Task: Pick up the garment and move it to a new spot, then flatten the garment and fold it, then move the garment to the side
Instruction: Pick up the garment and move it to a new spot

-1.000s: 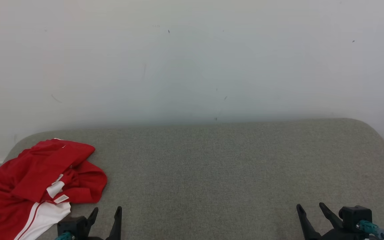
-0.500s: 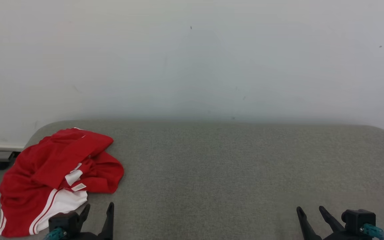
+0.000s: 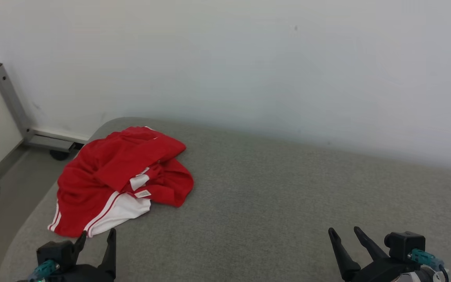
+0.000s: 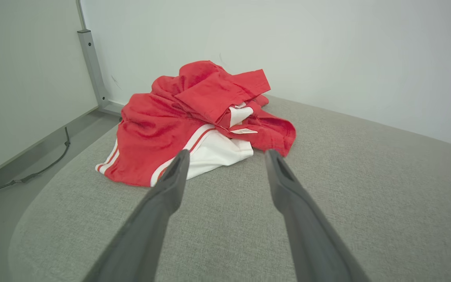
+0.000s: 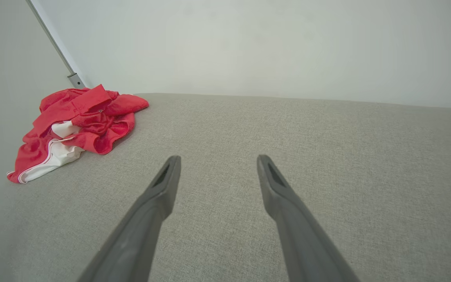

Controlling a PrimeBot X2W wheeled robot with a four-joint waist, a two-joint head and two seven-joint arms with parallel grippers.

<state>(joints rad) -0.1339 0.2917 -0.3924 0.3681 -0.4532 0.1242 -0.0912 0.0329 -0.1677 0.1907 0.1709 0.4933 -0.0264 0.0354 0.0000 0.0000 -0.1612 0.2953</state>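
Toward the far left corner of the grey fabric-covered desk (image 3: 272,196), from the head view, the red garment (image 3: 119,176) lies crumpled, with a white panel and striped hem nearest the robot. The left pincer (image 3: 97,233) hangs just short of that hem and the right pincer (image 3: 343,229) is well apart; both are spread wide and hold nothing.

From the left wrist view, the heap sits just beyond the fingertips, with a raised red fold on top. It looks soft, light and limp, so it will likely sag and trail when lifted. That top fold or the near hem seems the best pinch.

From the right wrist view, the garment lies far off to the left, with bare desk ahead.
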